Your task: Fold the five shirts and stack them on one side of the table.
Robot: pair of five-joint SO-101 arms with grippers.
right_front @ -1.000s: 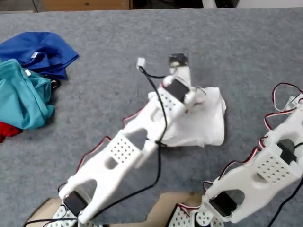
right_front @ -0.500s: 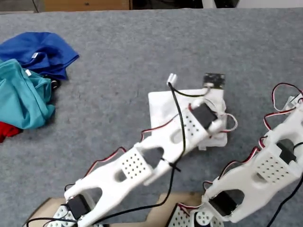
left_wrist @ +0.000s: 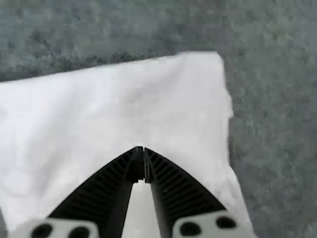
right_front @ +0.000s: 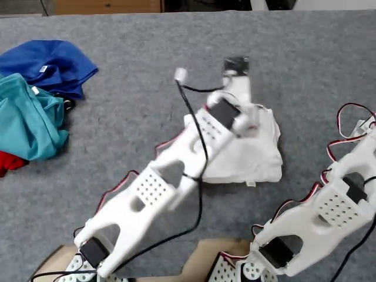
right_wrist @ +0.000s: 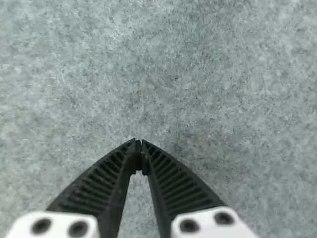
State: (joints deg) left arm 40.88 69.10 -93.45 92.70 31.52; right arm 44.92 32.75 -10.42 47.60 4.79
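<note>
A folded white shirt lies on the grey felt table, right of centre. My left arm stretches from the near left edge over the shirt. In the left wrist view my left gripper is shut with nothing in it, its tips just above the white shirt near one corner. My right arm stays at the near right. My right gripper is shut and empty over bare grey felt. A blue shirt, a teal shirt and a red shirt lie crumpled at the far left.
The loose shirts form a heap at the table's left edge, with a dark item peeking out between them. Red and black cables trail along both arms. Bare felt stretches between the heap and the white shirt.
My left arm swung right across the white shirt, then back toward its far edge. The shirt's right side shifted slightly. The right arm has not moved.
</note>
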